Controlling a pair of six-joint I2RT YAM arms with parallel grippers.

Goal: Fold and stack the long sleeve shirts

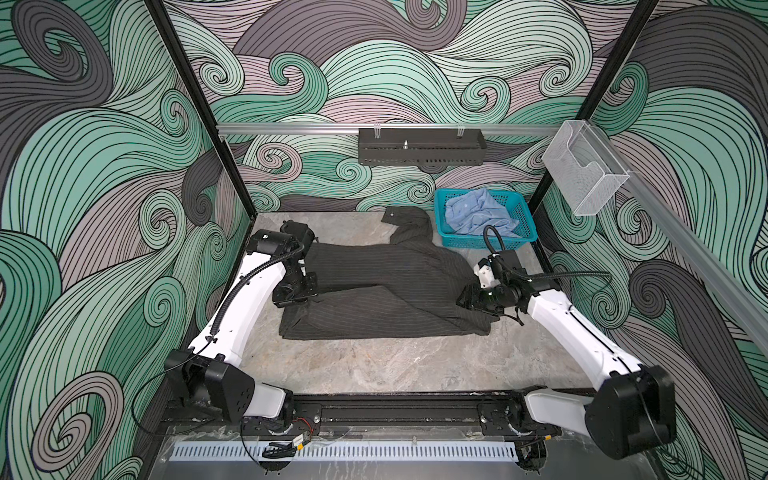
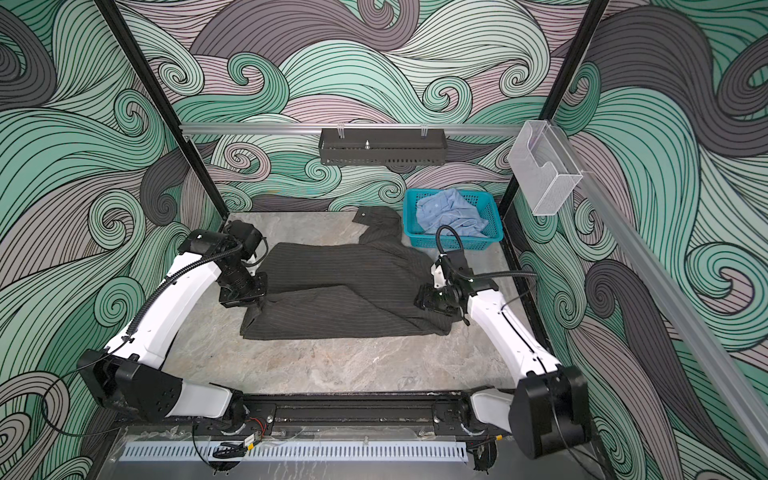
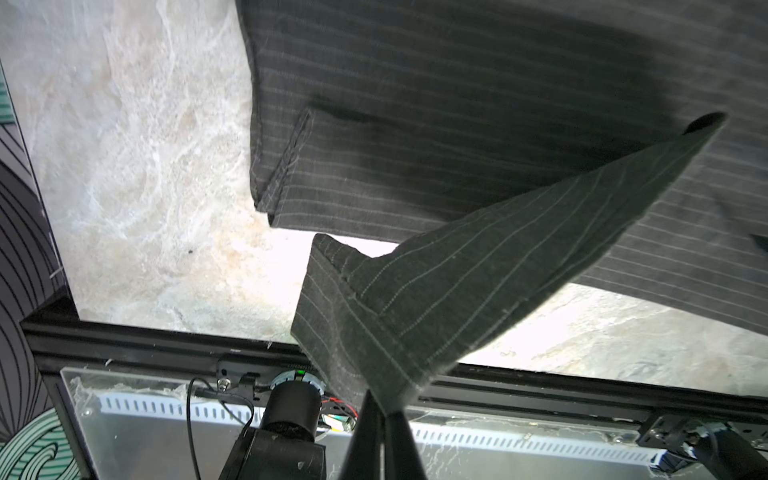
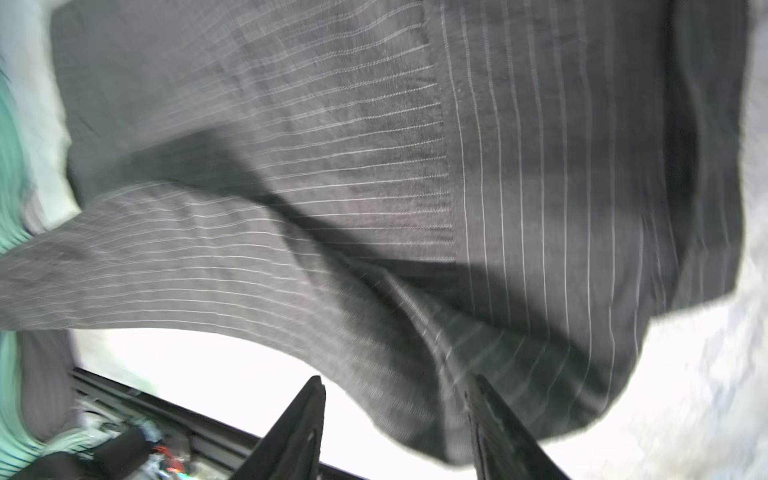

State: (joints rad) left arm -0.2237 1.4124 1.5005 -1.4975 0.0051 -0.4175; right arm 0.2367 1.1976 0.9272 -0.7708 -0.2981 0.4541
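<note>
Since the charcoal pinstripe shirt [image 1: 386,291] is the piece being worked, start there. It lies across the middle of the surface [image 1: 395,361], partly doubled over itself. Its long axis runs side to side between your two arms, and a narrower part, likely a sleeve, trails toward the far right corner.

Your left fingers [image 3: 368,432] are pressed together on a hemmed corner at the shirt's left end. That corner is lifted off the surface — the left wrist view shows the cloth rising as a taut wedge from the body up to the grip.

Your right fingers [image 4: 291,432] stand apart at the shirt's right end. A fold of pinstripe cloth crosses just ahead of them and lies against one finger, but nothing is pinched there.

The coming move, as I judge it, turns on that imbalance: the left end is held and the right end is free. Any fold carried across the long axis would pull from one side only and skew the cloth, so you likely need to close the right fingers on that fold first.

The light blue shirt [image 1: 478,212] sits crumpled in the teal basket [image 1: 461,240] at the far right corner, beside the trailing sleeve. Your right arm is the nearer one to it. That shirt isn't folded yet, and no stack exists.
</note>
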